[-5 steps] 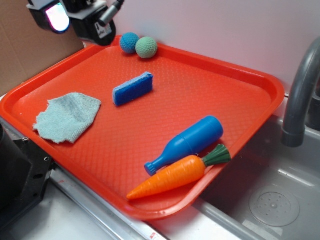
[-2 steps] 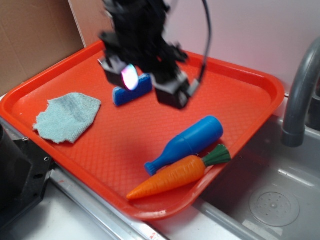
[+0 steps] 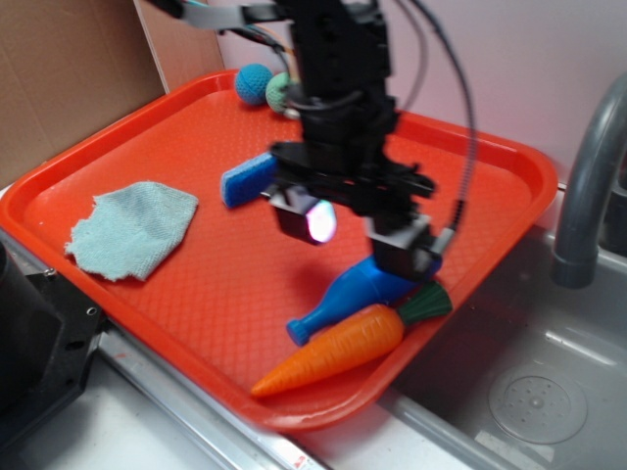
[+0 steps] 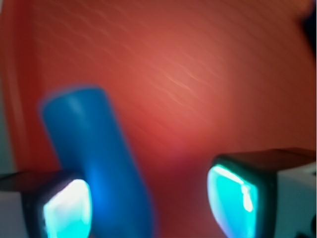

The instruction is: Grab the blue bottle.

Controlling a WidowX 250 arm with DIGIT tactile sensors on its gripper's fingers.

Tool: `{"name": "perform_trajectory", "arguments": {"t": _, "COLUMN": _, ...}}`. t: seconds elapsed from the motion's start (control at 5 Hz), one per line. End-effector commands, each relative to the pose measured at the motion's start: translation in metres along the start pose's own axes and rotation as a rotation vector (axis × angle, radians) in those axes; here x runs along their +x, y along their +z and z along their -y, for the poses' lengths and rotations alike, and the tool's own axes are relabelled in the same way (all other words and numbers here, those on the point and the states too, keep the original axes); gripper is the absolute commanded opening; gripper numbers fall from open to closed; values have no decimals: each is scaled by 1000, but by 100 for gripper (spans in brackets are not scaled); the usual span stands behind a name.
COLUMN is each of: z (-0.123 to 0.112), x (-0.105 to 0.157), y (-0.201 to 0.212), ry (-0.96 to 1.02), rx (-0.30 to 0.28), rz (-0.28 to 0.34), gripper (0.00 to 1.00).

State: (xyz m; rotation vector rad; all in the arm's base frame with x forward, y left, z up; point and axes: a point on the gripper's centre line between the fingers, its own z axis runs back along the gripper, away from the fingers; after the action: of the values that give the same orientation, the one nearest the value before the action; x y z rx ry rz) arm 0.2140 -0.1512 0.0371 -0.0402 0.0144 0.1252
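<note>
The claw is hanging with its two fingers spread wide apart and gripping nothing, just above the fat end of the blue bottle in the centre-right of the exterior frame. The bottle is lying on its side on the orange tray, its narrow neck pointing toward the lower left of the frame, and the toy carrot is lying just beside it on the lower side, its green top near the bottle's wide end. In the wrist view, blurred, the bottle is running from the upper left down to the bottom edge, just beside the left finger, while the right finger is sitting well apart from it over bare tray. A blue sponge is showing partly behind the arm, a pale cloth is lying at the left of the tray, and two small balls are sitting at the tray's upper edge. A grey tap is rising at the right edge.
</note>
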Motion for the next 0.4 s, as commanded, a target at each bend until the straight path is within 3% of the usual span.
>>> {"name": "perform_trajectory", "arguments": {"t": 0.0, "z": 3, "x": 5, "y": 11, "ry": -67, "rx": -4, "rz": -24, "gripper": 10}}
{"name": "perform_trajectory", "arguments": {"t": 0.2, "z": -5, "x": 2, "y": 26, "ry": -116, "rx": -7, "rz": -26, "gripper": 0}}
